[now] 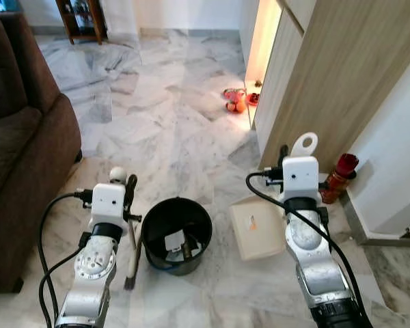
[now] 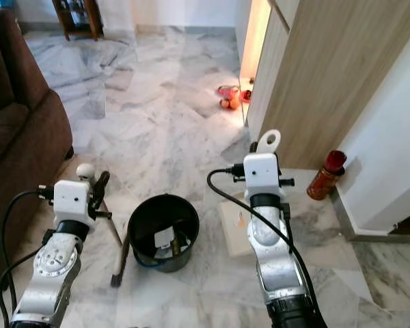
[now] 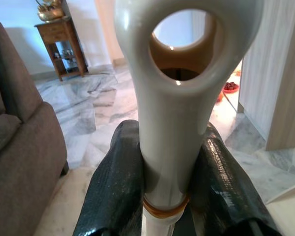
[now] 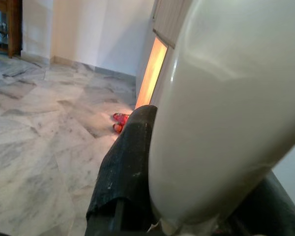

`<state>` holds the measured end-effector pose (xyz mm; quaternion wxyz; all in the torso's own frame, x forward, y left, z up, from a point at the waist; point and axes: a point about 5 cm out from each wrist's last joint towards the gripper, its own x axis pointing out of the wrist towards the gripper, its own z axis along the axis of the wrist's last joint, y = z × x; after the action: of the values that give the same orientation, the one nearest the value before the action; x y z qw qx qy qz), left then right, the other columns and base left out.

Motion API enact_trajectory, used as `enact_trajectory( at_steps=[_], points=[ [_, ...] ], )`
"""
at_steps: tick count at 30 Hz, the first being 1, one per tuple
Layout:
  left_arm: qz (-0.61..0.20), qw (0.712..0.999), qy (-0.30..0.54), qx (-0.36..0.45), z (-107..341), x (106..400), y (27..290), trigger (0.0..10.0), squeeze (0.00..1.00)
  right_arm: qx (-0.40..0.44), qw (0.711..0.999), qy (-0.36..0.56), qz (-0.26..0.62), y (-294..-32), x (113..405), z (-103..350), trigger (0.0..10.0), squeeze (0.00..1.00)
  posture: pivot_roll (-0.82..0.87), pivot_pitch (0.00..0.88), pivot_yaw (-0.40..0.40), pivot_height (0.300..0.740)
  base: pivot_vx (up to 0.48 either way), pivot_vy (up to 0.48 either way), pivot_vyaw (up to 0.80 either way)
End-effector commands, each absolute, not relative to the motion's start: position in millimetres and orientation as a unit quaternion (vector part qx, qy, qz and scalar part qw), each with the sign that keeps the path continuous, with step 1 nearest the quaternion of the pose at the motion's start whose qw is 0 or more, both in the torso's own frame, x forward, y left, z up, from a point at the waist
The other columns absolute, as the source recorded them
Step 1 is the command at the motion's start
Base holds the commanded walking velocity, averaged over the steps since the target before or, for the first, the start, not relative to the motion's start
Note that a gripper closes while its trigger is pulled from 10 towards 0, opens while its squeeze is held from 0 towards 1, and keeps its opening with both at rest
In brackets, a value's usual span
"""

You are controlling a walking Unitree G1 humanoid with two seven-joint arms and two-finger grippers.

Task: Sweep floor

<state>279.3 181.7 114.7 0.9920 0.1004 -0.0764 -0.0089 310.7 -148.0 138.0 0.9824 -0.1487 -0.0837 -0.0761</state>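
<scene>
Nearest, the left gripper (image 3: 167, 196) clamps the grey plastic brush handle (image 3: 179, 103), its bristles on the marble floor (image 1: 171, 130) beside a round black bucket (image 1: 176, 234). The right gripper (image 4: 187, 196) grips the cream dustpan (image 1: 256, 227) handle, pan resting by the wooden cabinet (image 1: 335, 75). Farther off lie small red dishes of fruit.

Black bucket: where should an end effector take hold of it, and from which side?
The black bucket stands upright and open-topped, so pinch its rim from above, one finger inside, one outside. Best take the far edge: the brush crowds its left, the dustpan its right.
</scene>
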Motion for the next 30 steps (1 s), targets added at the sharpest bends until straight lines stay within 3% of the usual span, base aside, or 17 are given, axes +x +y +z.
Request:
enact_trajectory(
  at_steps=[1, 12, 16, 30],
  points=[
    [-0.013, 0.991, -0.093, 0.100, 121, 277, 182, 10.0, 0.00, -0.142, 0.981, -0.104, -0.080, -149, 316, 143, 10.0, 0.00, 0.01, 0.092, -0.038, 0.740, 0.000, 0.000, 0.00],
    [-0.010, 0.991, -0.092, 0.097, 121, 275, 183, 10.0, 0.00, -0.102, 0.988, -0.067, -0.096, -157, 322, 124, 10.0, 0.00, 0.02, 0.094, -0.047, 0.740, 0.000, 0.000, 0.00],
    [-0.008, 0.991, -0.095, 0.097, 122, 276, 184, 10.0, 0.00, -0.033, 0.991, -0.028, -0.128, -167, 324, 109, 10.0, 0.00, 0.03, 0.096, -0.046, 0.740, 0.000, 0.000, 0.00],
    [-0.005, 0.992, -0.090, 0.084, 118, 275, 182, 10.0, 0.00, -0.029, 0.994, -0.022, -0.107, -163, 321, 98, 10.0, 0.00, -0.04, 0.089, -0.050, 0.740, 0.000, 0.000, 0.00]
  ],
)
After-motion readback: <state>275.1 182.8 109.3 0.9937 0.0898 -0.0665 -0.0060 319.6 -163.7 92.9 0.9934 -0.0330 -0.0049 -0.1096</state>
